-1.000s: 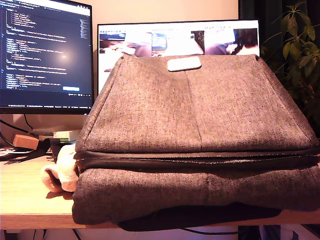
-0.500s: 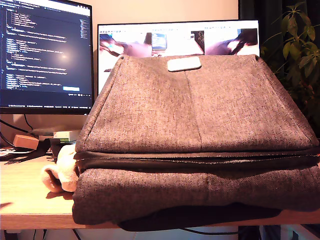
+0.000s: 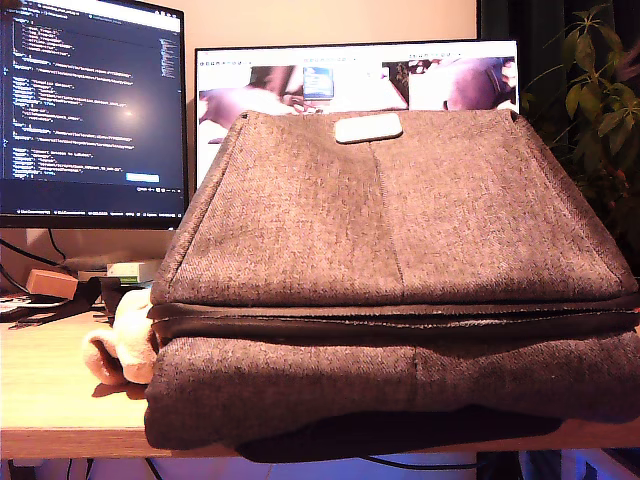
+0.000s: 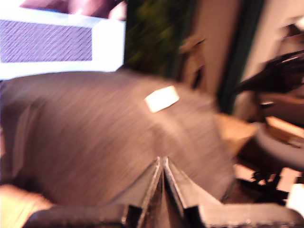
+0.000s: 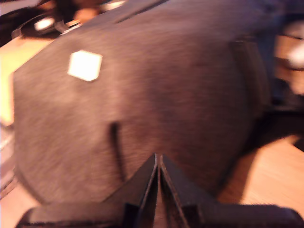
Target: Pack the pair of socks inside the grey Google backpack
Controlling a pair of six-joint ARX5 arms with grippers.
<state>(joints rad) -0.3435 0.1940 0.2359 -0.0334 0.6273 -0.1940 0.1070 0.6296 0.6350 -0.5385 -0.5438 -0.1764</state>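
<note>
The grey Google backpack (image 3: 400,270) lies flat across the desk, filling most of the exterior view, its white patch (image 3: 368,127) at the far end and its dark zipper band facing the camera. The pair of socks (image 3: 125,345), a cream and pink bundle, rests on the desk against the backpack's corner at the exterior view's left. Neither arm shows in the exterior view. My first gripper (image 4: 162,164) is shut and empty above the backpack (image 4: 95,137). My second gripper (image 5: 158,159) is also shut and empty over the backpack (image 5: 166,90). Both wrist views are blurred.
Two monitors (image 3: 90,110) stand behind the backpack. A plant (image 3: 590,110) fills the exterior view's right. A dark strap (image 3: 60,300) and small boxes (image 3: 50,283) lie on the desk (image 3: 50,400) at the exterior view's left, near its back edge.
The backpack and socks have not moved. Only the camera pictures shown on the rear monitor have shifted.
</note>
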